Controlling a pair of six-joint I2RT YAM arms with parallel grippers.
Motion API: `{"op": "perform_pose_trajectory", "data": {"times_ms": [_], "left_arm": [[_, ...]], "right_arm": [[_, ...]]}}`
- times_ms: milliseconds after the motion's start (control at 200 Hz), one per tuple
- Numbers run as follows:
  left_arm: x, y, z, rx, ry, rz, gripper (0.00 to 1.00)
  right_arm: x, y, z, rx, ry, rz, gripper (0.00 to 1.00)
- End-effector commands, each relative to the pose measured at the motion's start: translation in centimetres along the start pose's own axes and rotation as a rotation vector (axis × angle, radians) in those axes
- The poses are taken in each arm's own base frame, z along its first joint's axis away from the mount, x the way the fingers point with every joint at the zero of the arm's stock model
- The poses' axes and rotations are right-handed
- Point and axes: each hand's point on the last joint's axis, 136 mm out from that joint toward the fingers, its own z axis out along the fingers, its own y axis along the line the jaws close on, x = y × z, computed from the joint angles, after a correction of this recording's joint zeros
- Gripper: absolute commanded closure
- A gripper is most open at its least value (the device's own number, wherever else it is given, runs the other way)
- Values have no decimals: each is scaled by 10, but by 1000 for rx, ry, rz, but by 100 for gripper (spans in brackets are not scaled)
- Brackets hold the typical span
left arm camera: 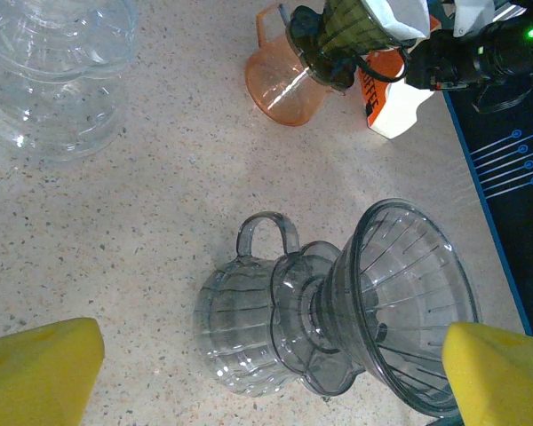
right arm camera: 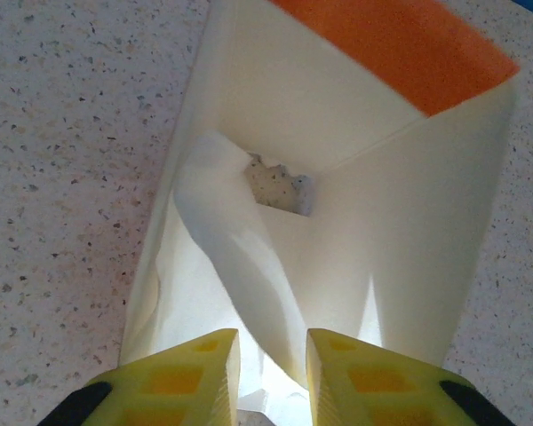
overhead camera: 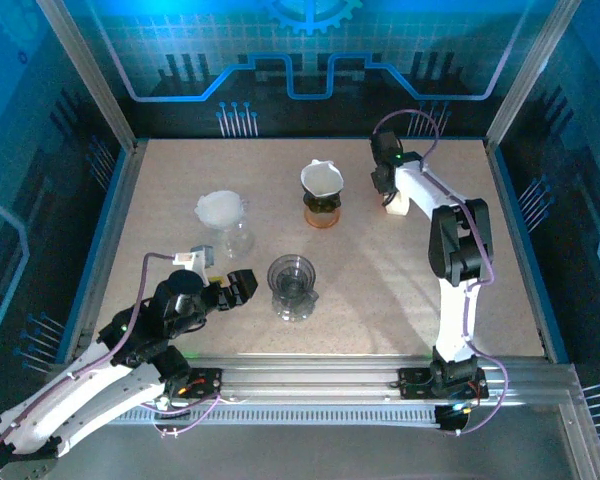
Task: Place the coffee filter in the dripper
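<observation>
A white coffee filter (right arm camera: 240, 257) sticks up crumpled out of an open white and orange filter box (right arm camera: 426, 222). My right gripper (right arm camera: 274, 342) reaches down into this box (overhead camera: 400, 205) at the back right; its jaws stand narrowly open around a raised fold of the filter. An empty grey dripper (left arm camera: 409, 302) sits on a grey carafe (left arm camera: 240, 328) at the front middle (overhead camera: 292, 283). My left gripper (left arm camera: 266, 373) is wide open just left of that carafe, holding nothing, its yellow fingers (left arm camera: 35, 368) low at either side.
An orange carafe (overhead camera: 322, 210) carries a dark dripper with a white filter in it (overhead camera: 321, 178). A clear carafe with a filter-lined dripper (overhead camera: 223, 212) stands at the middle left. Blue walls enclose the table (overhead camera: 480, 300).
</observation>
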Motion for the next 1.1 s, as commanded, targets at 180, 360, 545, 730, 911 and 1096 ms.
{"op": "perform_pose_trajectory", "data": {"times_ms": [180, 360, 545, 730, 911, 1096], "left_arm": [[5, 6, -1, -14, 8, -21, 1], [6, 7, -1, -12, 11, -28, 1], [5, 5, -1, -2, 8, -28, 1], [4, 2, -2, 15, 6, -24, 1], [2, -3, -4, 29, 6, -16, 1], [1, -6, -6, 40, 7, -14, 1]], "right_arm": [[0, -10, 5, 43, -1, -10, 93], [-4, -20, -14, 52, -48, 21, 100], [3, -24, -42, 47, -65, 48, 100], [20, -28, -76, 48, -87, 84, 100], [43, -26, -119, 32, -130, 108, 100], [70, -11, -178, -22, -198, 78, 100]]}}
